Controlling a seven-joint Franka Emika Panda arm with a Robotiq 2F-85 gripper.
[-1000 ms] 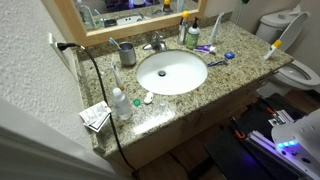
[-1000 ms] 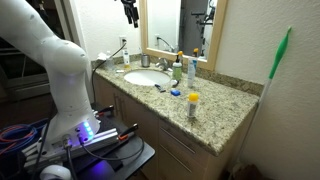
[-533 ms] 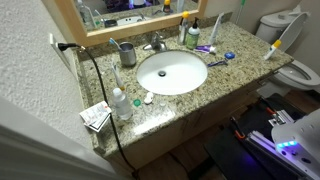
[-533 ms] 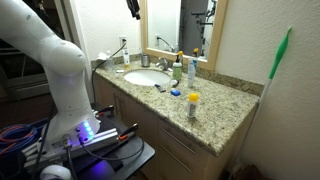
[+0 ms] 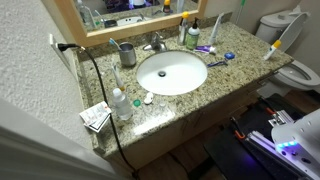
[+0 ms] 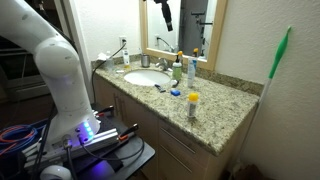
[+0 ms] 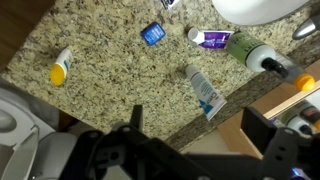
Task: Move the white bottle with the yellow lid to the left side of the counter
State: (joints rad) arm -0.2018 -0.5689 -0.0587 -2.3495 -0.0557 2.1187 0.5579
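Observation:
The white bottle with the yellow lid (image 6: 193, 103) stands upright on the tan granite counter (image 6: 226, 118), alone, away from the sink (image 6: 145, 77). It also shows in an exterior view (image 5: 268, 50) near the counter's end by the toilet, and in the wrist view (image 7: 62, 68) at the left on the counter (image 7: 100, 55). My gripper (image 6: 166, 13) hangs high above the counter in front of the mirror, far from the bottle. In the wrist view my gripper (image 7: 200, 135) is open and empty.
A green-and-white bottle (image 7: 245, 47), a toothpaste tube (image 7: 205, 90) and a small blue item (image 7: 152, 33) lie near the sink (image 5: 170, 72). A clear bottle with a white cap (image 5: 120, 103) stands at the counter's other end. A toilet (image 5: 300, 70) is beside the counter.
My gripper has moved sideways along the mirror, from above the sink end toward the middle of the counter. Nothing on the counter has moved.

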